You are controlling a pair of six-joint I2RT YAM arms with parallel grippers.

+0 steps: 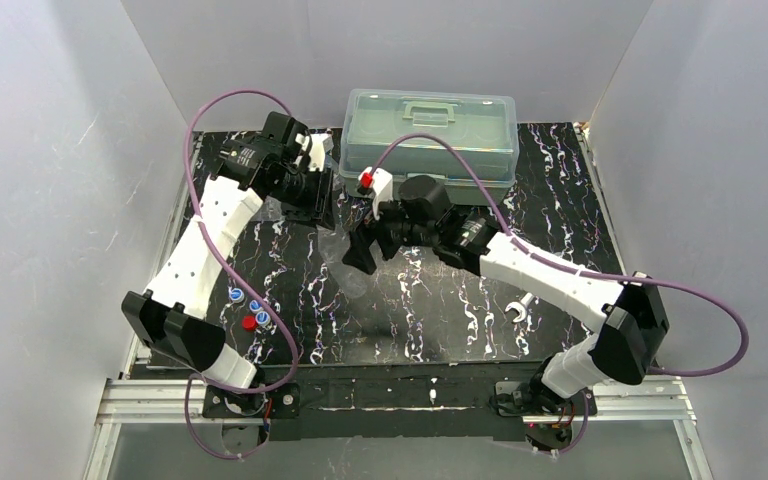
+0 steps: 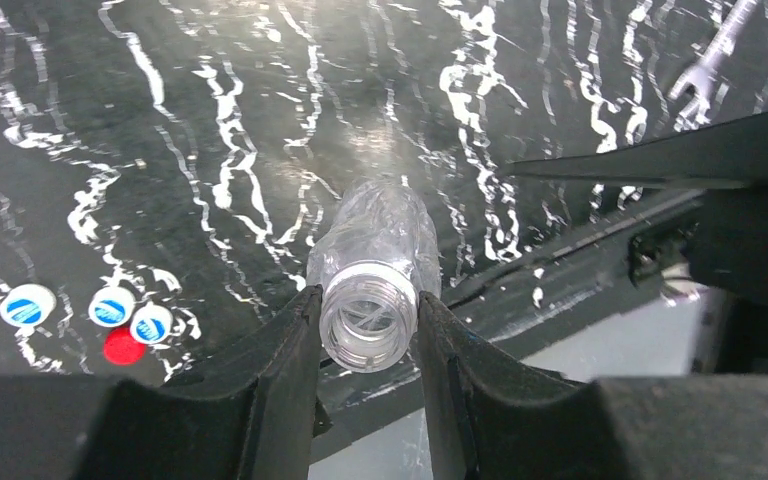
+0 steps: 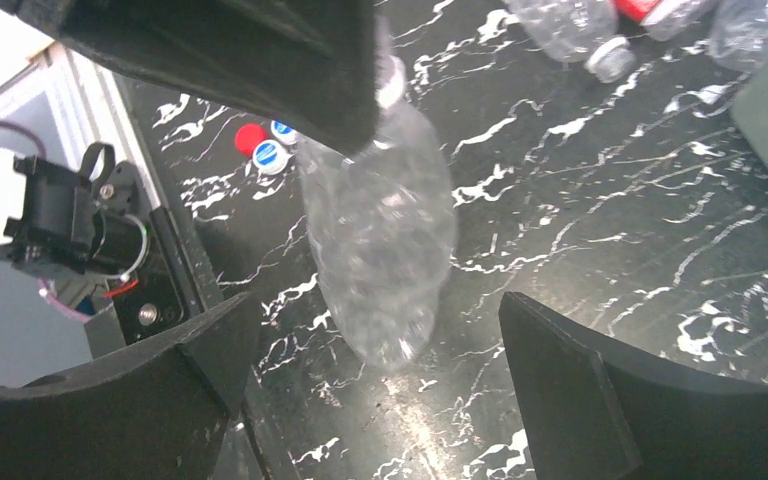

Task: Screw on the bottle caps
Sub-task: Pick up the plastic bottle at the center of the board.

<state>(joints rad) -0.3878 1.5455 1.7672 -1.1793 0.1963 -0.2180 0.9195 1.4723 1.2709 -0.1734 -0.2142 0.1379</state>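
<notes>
At the left of the bench (image 2: 210,100), the bottle caps (image 2: 112,307) are seen lying loose, none yet fitted. The plain bottle (image 2: 375,235) is clamped at its neck by the left fingers (image 2: 285,350), uncapped. Its long axis is slanted, with the open mouth turned back toward the left wrist and the base aimed down toward the near edge. The right fingers (image 3: 580,400) are spread wide astride its body, untouching. A handover is judged in hand. A square closing on the body is called for next.

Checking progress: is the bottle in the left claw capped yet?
Uncapped: the left wrist view shows the open mouth of the bottle held in the left claw; four caps lie loose on the table.
</notes>
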